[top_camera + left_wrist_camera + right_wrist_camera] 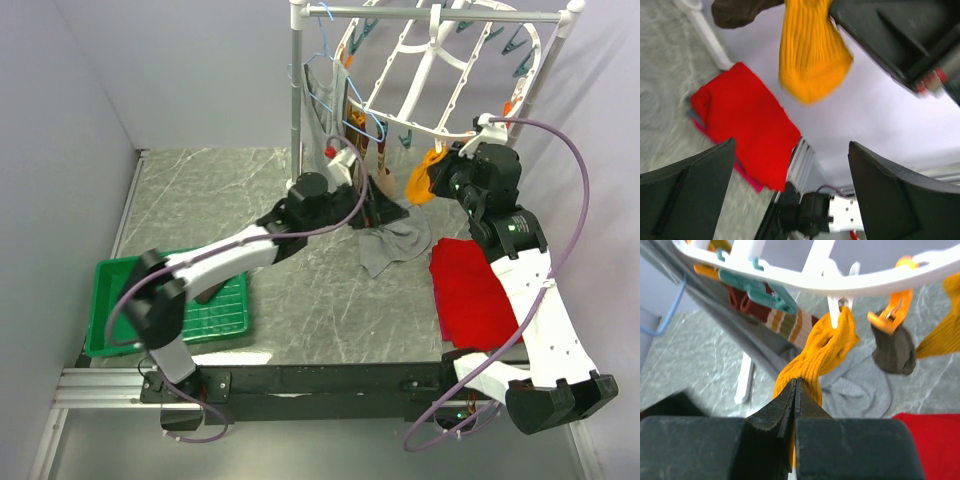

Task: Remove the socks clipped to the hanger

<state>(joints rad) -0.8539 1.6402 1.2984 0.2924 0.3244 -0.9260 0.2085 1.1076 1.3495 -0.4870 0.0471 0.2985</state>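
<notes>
The white round hanger (440, 70) hangs from the rack rail, with its rim across the top of the right wrist view (840, 282). My right gripper (795, 382) is shut on a mustard-orange sock (822, 357) that is still held by a white peg on the rim. It shows in the top view (447, 172) beside that sock (422, 185). A brown sock (897, 352) hangs from an orange clip, and a striped sock (785, 322) hangs near a teal clip. My left gripper (385, 212) is open and empty below the hanger. Its view looks up at the mustard sock (810, 55).
A grey tank top (395, 245) droops onto the table under the hanger. A red cloth (470, 290) lies at the right. A green tray (120, 300) stands at the front left. The rack's white post (296, 90) and a thin blue wire hanger (320, 85) stand at the back.
</notes>
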